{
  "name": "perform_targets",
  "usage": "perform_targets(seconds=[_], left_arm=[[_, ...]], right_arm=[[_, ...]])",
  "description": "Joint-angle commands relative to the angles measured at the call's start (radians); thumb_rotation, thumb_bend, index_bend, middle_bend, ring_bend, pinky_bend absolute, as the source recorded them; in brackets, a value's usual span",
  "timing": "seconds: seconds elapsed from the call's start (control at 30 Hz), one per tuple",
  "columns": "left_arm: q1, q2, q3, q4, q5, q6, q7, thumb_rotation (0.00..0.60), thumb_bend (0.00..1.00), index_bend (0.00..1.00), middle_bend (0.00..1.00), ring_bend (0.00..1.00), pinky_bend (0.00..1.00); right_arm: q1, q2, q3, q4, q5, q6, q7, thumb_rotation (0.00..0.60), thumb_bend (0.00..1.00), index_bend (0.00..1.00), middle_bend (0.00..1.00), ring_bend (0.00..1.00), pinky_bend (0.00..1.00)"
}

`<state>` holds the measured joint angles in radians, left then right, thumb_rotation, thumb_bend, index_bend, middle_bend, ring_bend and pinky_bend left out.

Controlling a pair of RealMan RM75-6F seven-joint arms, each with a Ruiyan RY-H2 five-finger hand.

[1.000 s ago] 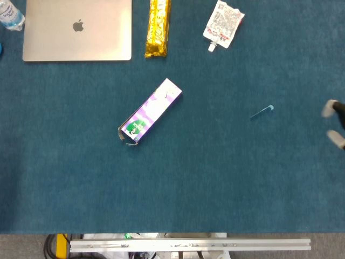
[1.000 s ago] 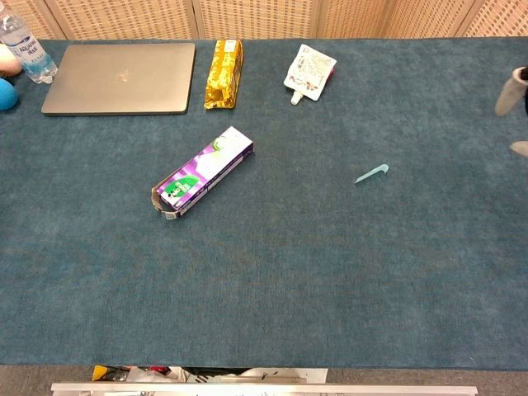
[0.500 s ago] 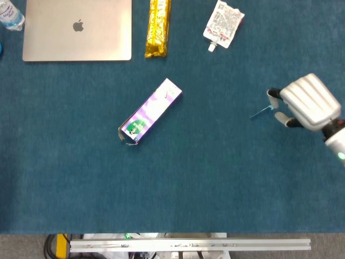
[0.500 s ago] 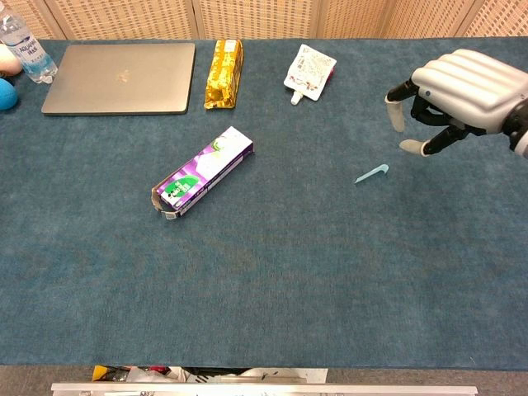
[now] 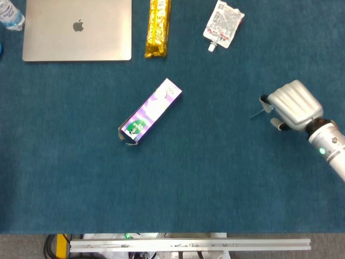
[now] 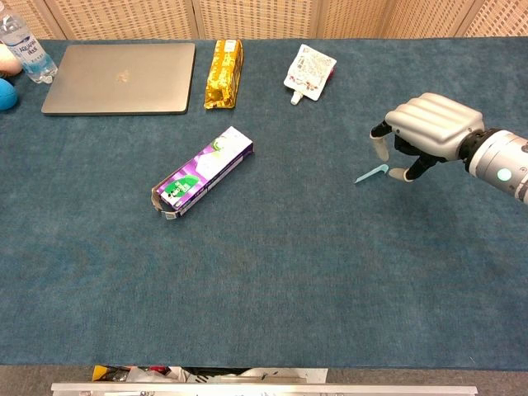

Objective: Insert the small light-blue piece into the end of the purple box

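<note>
Hovering near the table's right edge, the right hand (image 6: pixel 429 132) spreads curled fingers over the small light-blue plastic piece (image 6: pixel 371 174), not yet pinching; next it must close on it.

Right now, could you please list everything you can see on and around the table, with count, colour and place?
purple box: one, purple and white with a green patch, lying diagonally at table centre-left, open end toward the near left.
small light-blue piece: one, light blue, lying on the cloth right of centre.
laptop: one, silver, closed, far left.
gold packet: one, gold, far edge beside the laptop.
white pouch: one, white with a spout, far edge right of centre.
water bottle: one, clear, far left corner.
blue ball: one, blue, left edge.
table cloth: one, dark teal.
right hand: one, silver-grey, fingers apart over the piece's right end, holding nothing.
left hand: not in view.
</note>
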<state>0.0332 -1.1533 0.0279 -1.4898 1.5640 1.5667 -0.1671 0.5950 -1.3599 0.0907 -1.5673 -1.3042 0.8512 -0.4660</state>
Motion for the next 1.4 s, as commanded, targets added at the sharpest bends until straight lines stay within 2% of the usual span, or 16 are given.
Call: perform_targets(seconds=[0.03, 0.57, 1.0, 1.4], left_arm=[[-0.001, -0.001, 0.0, 0.002, -0.002, -0.003, -0.001, 0.6, 0.36, 0.19, 0.19, 0.16, 0.12], [-0.006, 0.0, -0.005, 0.009, -0.013, -0.016, -0.007, 0.6, 0.36, 0.19, 0.19, 0.16, 0.12], [-0.002, -0.003, -0.005, 0.027, -0.022, -0.02, -0.02, 0.6, 0.36, 0.19, 0.19, 0.16, 0.12], [0.001, -0.007, -0.006, 0.041, -0.03, -0.022, -0.03, 0.6, 0.36, 0.19, 0.19, 0.16, 0.12]], right_arm=[[0.012, -0.027, -0.011, 0.031, 0.014, -0.011, -0.013, 0.6, 0.22, 0.54, 1.0, 1.0, 1.0], [0.078, -0.164, -0.009, 0.182, 0.081, -0.051, -0.02, 0.6, 0.26, 0.54, 1.0, 1.0, 1.0], [0.097, -0.195, -0.025, 0.209, 0.12, -0.05, -0.049, 0.6, 0.27, 0.54, 1.0, 1.0, 1.0], [0.115, -0.221, -0.034, 0.236, 0.154, -0.057, -0.068, 0.6, 0.34, 0.54, 1.0, 1.0, 1.0]])
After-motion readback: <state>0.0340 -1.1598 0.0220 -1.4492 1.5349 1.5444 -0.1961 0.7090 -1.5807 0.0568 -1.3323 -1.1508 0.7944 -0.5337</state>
